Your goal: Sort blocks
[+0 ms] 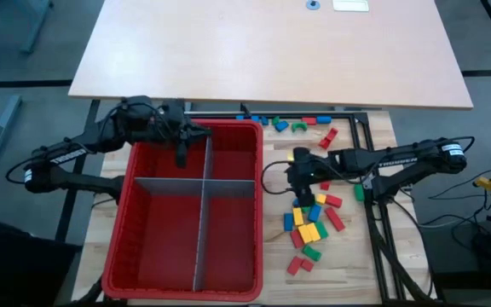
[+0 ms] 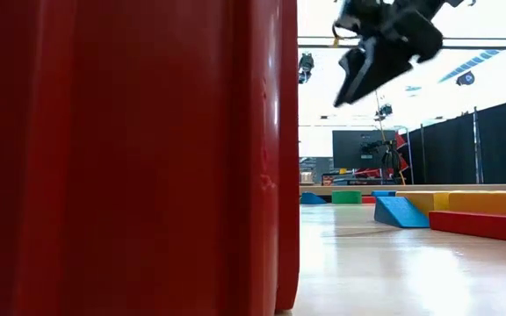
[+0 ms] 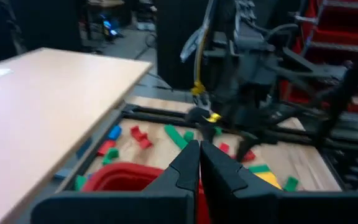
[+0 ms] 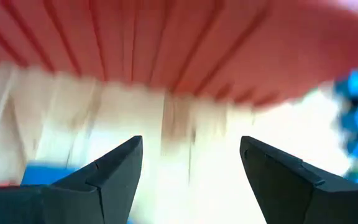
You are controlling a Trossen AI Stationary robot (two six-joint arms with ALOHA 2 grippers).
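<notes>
both claws seemingly empty; right claw [image 4: 191,174] wide.

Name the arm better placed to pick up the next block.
Right, probably. The right gripper hangs open at the edge of the pile of blocks beside the red bin. The left gripper is shut over the bin's far end, away from the blocks.

A robotics lab or workshop: beyond the wooden work table [image 1: 373,256] stand black partition curtains [image 2: 473,140], a monitor [image 2: 358,149] on a far bench, ceiling strip lights, and a larger pale table [image 1: 271,51] on grey carpet with loose cables [image 1: 484,213].
</notes>
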